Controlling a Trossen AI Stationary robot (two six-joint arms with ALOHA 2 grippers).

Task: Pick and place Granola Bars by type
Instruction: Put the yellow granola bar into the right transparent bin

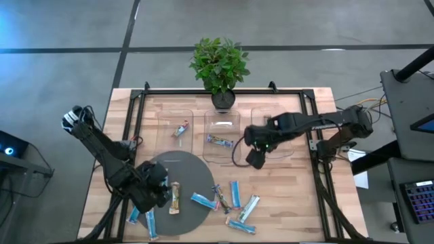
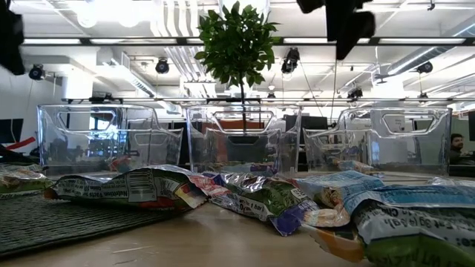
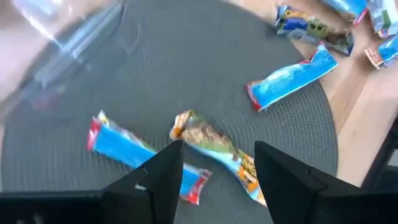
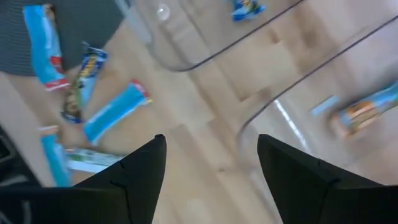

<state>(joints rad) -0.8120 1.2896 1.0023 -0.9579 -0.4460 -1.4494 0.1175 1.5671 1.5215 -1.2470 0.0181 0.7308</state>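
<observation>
On the round grey mat [image 1: 193, 177] at the worktop's [image 1: 285, 203] front left, a tan bar [image 1: 175, 198] lies with its long axis running front to back, and a blue bar [image 1: 202, 200] lies slantwise at the mat's right edge. The left end effector [image 1: 157, 196] hovers just beside the tan bar, fingers spread and empty. Right of the mat, on bare wood, several more bars [image 1: 239, 207] lie loosely fanned, mostly pointing front to back or slightly tilted; two blue bars [image 1: 144, 219] lie off the mat's front-left edge. Three clear trays stand in a row behind: the left tray [image 1: 169, 116] holds one bar [image 1: 180, 129] set diagonally, the middle tray [image 1: 222, 120] holds one bar [image 1: 220, 141] lying nearly left to right. The right end effector [image 1: 255, 158] hangs at the right tray's [image 1: 288, 150] front edge, fingers wide, holding nothing.
</observation>
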